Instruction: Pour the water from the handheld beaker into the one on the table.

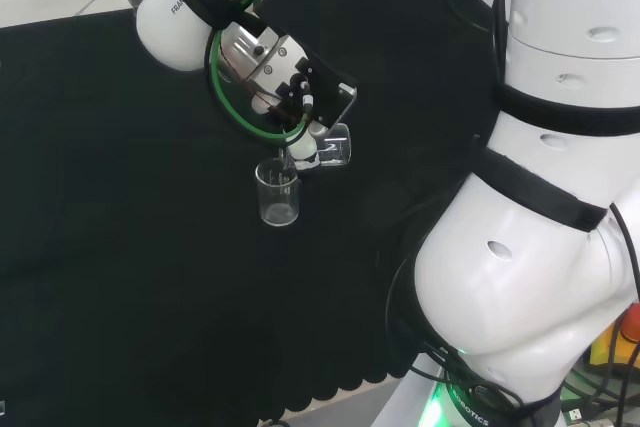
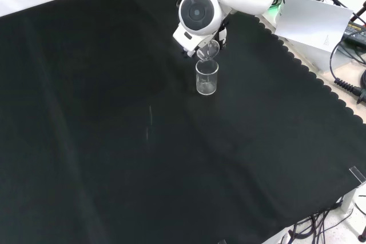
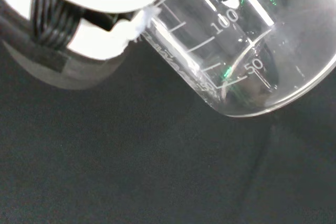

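The hand [image 1: 285, 82] was clasped round a clear beaker [image 1: 333, 146], tipped well over, its mouth just above a second beaker [image 1: 277, 194] that stood upright on the black cloth [image 1: 120, 207]. From the front, the tilted rim [image 2: 207, 52] hung right over the standing one [image 2: 207, 77]. Close up, the held beaker [image 3: 247, 51] lay steeply slanted.
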You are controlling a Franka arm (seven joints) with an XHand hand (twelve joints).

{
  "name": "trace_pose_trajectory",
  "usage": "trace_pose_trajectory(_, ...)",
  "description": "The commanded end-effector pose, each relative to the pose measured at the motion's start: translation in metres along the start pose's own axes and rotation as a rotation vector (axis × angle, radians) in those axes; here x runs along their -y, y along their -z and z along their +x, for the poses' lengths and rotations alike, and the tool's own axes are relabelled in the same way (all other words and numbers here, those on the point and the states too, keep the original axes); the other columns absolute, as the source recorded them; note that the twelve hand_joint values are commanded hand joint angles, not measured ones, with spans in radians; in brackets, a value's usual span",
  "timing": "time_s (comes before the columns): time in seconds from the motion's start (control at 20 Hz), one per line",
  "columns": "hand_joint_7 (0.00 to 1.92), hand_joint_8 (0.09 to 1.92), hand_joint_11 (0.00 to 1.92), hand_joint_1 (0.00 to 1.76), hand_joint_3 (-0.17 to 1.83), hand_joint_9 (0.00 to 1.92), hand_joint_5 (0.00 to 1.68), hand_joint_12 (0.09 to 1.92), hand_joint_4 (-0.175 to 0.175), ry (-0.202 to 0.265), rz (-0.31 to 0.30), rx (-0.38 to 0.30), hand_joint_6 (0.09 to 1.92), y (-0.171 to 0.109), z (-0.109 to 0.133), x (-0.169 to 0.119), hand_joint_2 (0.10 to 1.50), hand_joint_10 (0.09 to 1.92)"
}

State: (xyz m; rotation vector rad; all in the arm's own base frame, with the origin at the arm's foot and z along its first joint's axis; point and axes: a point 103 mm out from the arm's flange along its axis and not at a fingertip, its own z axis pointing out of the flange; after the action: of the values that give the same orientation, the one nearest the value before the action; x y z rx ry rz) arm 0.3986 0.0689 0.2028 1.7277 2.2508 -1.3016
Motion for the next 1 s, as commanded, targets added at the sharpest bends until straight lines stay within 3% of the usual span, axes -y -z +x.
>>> trace_pose_trajectory(0.05, 1.33, 0.67, 1.36, 1.32, 0.77, 1.7, 1.27, 0.68, -0.175, -0.01, 0.014, 0.026, 0.7, 0.0033, 0.0024, -0.0006, 0.59, 0.35)
trace_pose_trajectory(1.0, 1.32, 0.68, 1.36, 1.32, 0.77, 1.69, 1.27, 0.68, -0.175, -0.015, 0.035, 0.08, 0.7, 0.013, 0.0103, 0.0016, 0.59, 0.36)
